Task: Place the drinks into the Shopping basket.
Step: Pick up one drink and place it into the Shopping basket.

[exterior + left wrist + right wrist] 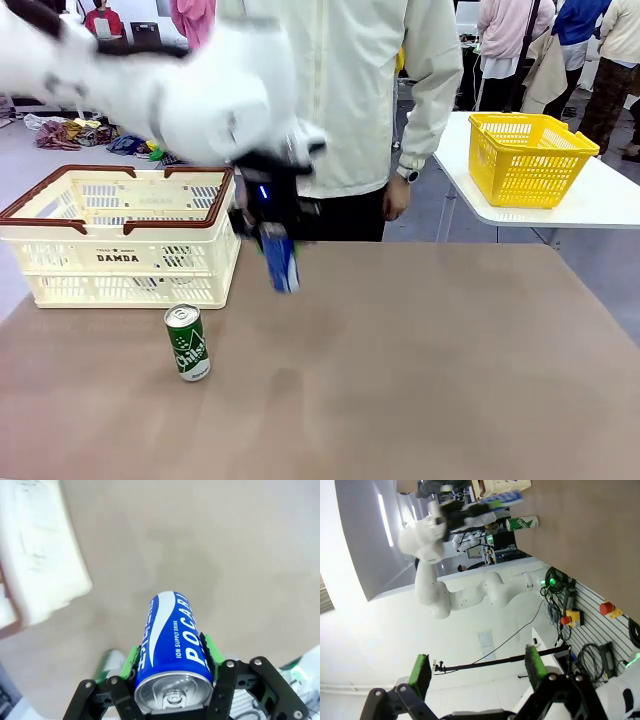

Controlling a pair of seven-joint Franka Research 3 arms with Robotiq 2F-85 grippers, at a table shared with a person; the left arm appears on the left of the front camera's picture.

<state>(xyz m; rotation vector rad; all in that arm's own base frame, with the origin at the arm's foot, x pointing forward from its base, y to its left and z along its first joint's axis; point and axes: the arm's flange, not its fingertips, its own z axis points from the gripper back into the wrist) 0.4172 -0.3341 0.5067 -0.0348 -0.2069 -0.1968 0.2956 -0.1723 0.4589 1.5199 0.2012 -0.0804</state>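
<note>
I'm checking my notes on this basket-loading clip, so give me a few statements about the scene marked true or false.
1. The left gripper is clamped on a blue Pocari can. True.
2. The green can lies inside the Shopping basket. False: it stands upright on the brown table, in front of the basket.
3. The right gripper holds a can. False: its green-padded fingers are spread with nothing between them.
4. The blue can is held above the table, beside the basket's right end. True.
5. The yellow basket sits on the brown table. False: it rests on a separate white table farther back.
</note>
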